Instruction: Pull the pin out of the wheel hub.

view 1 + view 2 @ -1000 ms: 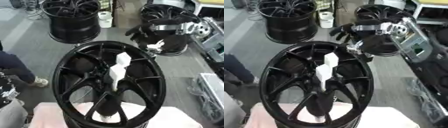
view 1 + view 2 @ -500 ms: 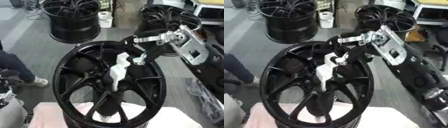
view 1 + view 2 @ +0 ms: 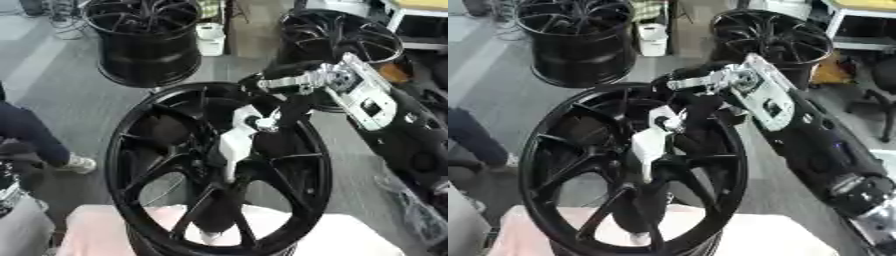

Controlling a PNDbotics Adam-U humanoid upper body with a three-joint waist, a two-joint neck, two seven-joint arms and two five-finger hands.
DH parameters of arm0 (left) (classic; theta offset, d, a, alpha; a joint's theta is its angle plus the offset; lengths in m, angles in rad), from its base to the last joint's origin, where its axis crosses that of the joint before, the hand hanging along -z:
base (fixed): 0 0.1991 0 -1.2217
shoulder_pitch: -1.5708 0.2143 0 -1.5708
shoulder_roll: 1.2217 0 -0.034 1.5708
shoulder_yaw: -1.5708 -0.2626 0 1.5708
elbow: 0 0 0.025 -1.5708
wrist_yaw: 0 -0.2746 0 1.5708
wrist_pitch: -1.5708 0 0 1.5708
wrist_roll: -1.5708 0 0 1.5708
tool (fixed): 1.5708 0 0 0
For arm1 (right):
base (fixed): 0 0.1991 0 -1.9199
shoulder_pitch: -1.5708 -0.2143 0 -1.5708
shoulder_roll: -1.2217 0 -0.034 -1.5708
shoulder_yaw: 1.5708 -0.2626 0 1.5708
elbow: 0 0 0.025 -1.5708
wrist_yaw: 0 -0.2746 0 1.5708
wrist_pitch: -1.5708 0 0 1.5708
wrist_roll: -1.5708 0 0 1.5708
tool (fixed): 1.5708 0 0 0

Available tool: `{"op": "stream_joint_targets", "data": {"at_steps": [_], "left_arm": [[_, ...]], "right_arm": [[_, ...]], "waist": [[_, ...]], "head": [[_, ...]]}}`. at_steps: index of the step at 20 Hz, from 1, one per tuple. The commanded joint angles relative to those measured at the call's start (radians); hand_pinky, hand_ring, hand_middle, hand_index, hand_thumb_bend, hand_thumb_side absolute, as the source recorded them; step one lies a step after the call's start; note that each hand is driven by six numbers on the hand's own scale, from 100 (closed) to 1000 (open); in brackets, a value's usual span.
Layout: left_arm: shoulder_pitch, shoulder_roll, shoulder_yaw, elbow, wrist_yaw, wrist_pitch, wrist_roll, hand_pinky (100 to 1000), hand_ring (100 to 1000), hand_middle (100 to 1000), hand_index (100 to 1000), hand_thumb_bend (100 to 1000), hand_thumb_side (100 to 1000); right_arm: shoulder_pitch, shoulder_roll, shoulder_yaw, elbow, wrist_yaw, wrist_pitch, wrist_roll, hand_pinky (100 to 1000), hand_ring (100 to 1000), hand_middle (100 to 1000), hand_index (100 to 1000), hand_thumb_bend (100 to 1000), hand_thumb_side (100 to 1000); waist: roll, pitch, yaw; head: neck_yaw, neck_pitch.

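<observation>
Since the earlier frames the right hand point(image 3: 278, 107) has swung down from the upper right of the frame, where it hung over the far rims, to the middle of the near wheel point(image 3: 219, 170). It now sits at the top of the pin point(image 3: 234, 142), dark fingers curled toward the pin's upper end. They do not clasp it yet, and whether they touch it cannot be told: the fingers are black against black spokes and blurred. The silver wrist and forearm point(image 3: 763, 100) run off to the right edge of the frame.

The pin, a pale upright piece, stands in the hub at the centre of the frame, slightly tilted, its lower end lost behind the spokes. It looks seated, not lifted. The wheel lies face up, resting on a pinkish white pad point(image 3: 96, 230) at the bottom of the frame.

The left hand shows in neither view.

As to progress: the reach seems done, the grasp not yet made, and the pull itself is left entirely. The pin must yet come clear of the hub.

Two more black rims point(image 3: 144, 37) stand on the floor at the top of the frame.
</observation>
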Motion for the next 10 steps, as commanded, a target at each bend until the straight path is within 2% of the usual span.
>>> {"op": "stream_joint_targets", "data": {"at_steps": [1,6,10], "left_arm": [[-0.014,0.016,-0.004,-0.01,0.005,-0.002,-0.002,464,531,690,742,801,411],[-0.013,0.015,-0.004,-0.01,0.004,-0.002,-0.003,464,531,690,742,801,411],[-0.012,0.013,-0.004,-0.01,0.004,-0.002,-0.004,464,531,689,742,801,411]], "right_arm": [[-0.023,-0.007,-0.017,0.021,0.033,-0.064,0.044,894,973,926,970,142,588],[-0.02,0.001,-0.022,0.052,0.066,-0.082,0.044,893,971,905,954,146,572],[-0.019,0.009,-0.028,0.067,0.083,-0.092,0.044,890,958,854,915,158,519]], "waist": [[0.007,-0.01,0.0],[0.008,-0.01,-0.001],[0.01,-0.008,0.001]], "head": [[-0.003,-0.013],[-0.002,-0.012],[-0.003,-0.012]]}}
